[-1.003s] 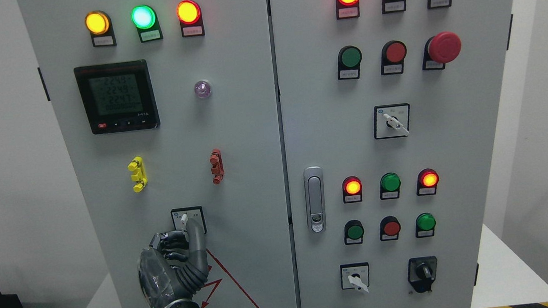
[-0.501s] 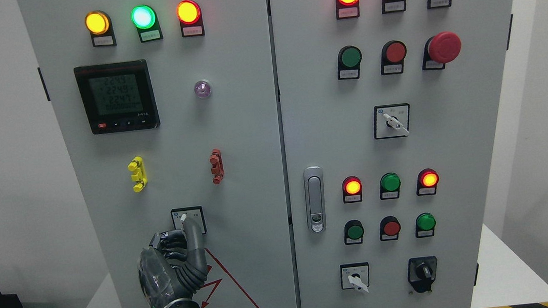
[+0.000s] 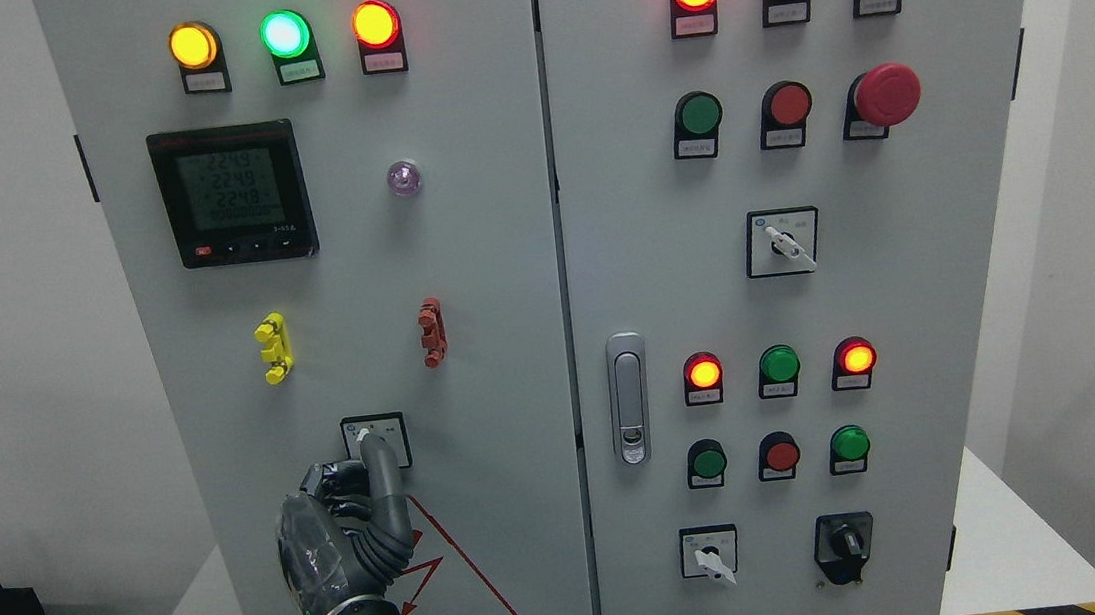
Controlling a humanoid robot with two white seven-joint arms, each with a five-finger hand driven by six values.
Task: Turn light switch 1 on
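One finger of my left hand (image 3: 353,527) pressed the switch (image 3: 377,440) low on the left door, other fingers curled, grasping nothing. Its white lever looked mid-turn, though half hidden; finishing remained.

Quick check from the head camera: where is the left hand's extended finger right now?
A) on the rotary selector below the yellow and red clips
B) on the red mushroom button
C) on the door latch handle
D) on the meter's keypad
A: the left hand has one finger raised onto the rotary selector on the left door, the other fingers curled.
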